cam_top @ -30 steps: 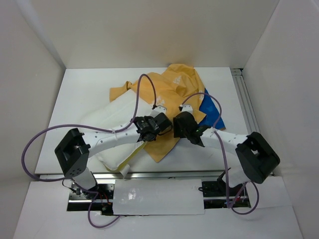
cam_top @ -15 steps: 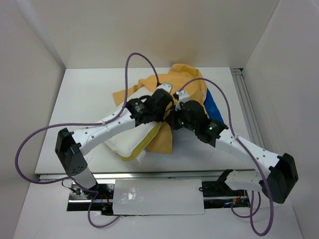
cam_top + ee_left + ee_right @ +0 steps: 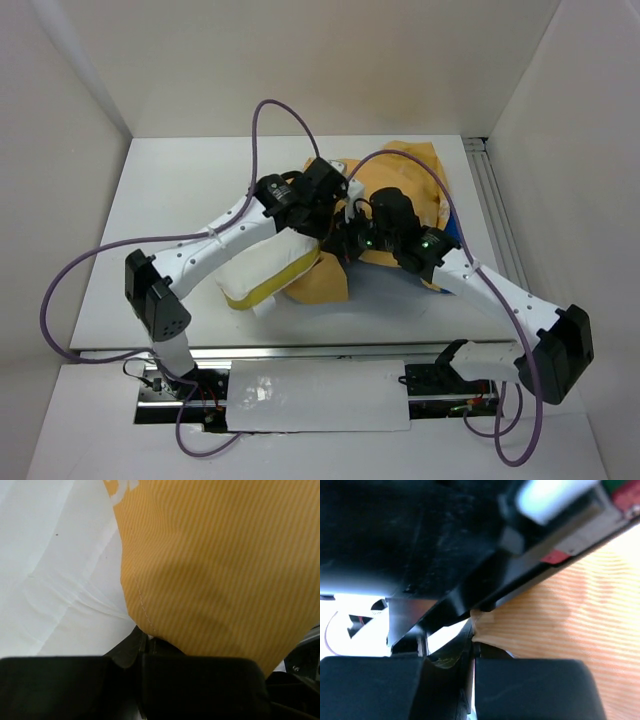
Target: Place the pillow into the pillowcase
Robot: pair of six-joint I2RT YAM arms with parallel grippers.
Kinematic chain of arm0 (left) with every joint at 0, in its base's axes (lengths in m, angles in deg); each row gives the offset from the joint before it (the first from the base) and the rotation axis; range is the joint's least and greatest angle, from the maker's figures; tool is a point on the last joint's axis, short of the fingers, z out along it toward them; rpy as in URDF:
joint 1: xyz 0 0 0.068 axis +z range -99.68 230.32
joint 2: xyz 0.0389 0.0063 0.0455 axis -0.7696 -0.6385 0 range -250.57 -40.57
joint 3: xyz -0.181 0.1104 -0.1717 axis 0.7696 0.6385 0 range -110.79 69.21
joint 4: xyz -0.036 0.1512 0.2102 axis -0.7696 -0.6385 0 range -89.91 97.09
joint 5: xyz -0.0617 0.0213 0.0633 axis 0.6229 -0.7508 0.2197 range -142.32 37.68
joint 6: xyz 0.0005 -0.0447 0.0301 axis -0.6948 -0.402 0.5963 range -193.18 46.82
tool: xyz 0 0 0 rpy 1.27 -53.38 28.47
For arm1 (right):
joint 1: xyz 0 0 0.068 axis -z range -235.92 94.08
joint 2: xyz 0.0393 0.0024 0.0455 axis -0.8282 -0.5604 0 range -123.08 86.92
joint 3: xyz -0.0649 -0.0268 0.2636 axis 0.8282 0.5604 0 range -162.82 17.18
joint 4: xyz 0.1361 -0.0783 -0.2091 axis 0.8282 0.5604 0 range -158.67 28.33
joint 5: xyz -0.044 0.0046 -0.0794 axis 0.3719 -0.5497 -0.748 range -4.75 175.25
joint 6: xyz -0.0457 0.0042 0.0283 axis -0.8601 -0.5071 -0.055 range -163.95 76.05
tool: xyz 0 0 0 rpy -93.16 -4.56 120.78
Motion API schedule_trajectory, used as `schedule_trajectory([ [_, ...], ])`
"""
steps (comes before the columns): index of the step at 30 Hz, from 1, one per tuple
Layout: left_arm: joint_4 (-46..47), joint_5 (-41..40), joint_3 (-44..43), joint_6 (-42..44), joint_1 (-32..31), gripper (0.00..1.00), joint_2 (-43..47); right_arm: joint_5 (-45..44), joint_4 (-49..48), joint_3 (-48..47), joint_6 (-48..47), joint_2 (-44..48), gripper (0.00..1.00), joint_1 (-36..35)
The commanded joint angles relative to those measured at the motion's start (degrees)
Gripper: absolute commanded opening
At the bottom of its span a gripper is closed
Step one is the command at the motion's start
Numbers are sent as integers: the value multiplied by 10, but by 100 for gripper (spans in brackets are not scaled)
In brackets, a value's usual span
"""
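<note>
The pillowcase bunched rightward — right fingers snapped shut on its hem.

We see the large, soft, white rectangular pillow with pale-yellow edge trim lying slantwise at near left. Its far right end goes under the floppy orange-yellow fabric pillowcase. The pillowcase lies crumpled right of centre, orange side up. Up close, its finely striped cloth and stitched hem overlap the white pillow.
</note>
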Motion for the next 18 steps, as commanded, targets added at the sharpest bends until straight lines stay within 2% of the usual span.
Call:
schedule_trajectory([
  [1, 168, 4, 35, -22, 11, 4, -10, 112, 23, 7, -39, 58, 3, -52],
  [2, 176, 4, 55, -22, 11, 12, 3, 88, 32, 7, -39, 64, 13, -52],
  [3, 183, 12, 77, -22, 11, 33, 17, 72, 54, 7, -39, 69, 39, -52],
  [4, 202, 29, 125, -14, 11, 44, 33, 45, 67, 7, -32, 69, 58, -52],
  [5, 207, 36, 147, -14, 11, 60, 49, 31, 84, 7, -32, 69, 70, -52],
  [6, 207, 36, 169, -14, 11, 70, 85, 13, 101, 7, -32, 74, 75, -52],
  [7, 214, 36, 214, -14, 11, 85, 105, -21, 130, 7, -24, 80, 80, -52],
  [8, 214, 36, 236, -14, 11, 96, 124, -39, 145, 2, -19, 80, 82, -52],
  [9, 214, 36, 256, -14, 11, 100, 142, -51, 157, 2, -19, 95, 83, -52],
  [11, 214, 31, 306, -21, 11, 100, 195, -93, 178, -4, -13, 107, 85, -52],
  [15, 180, -4, 346, -35, 11, 100, 259, -155, 195, -16, -8, 123, 88, -47],
  [17, 162, -38, 353, -55, 27, 100, 280, -213, 195, -21, 11, 123, 88, -47],
  [18, 156, -38, 353, -60, 54, 100, 281, -231, 187, -21, 11, 109, 88, -47],
])
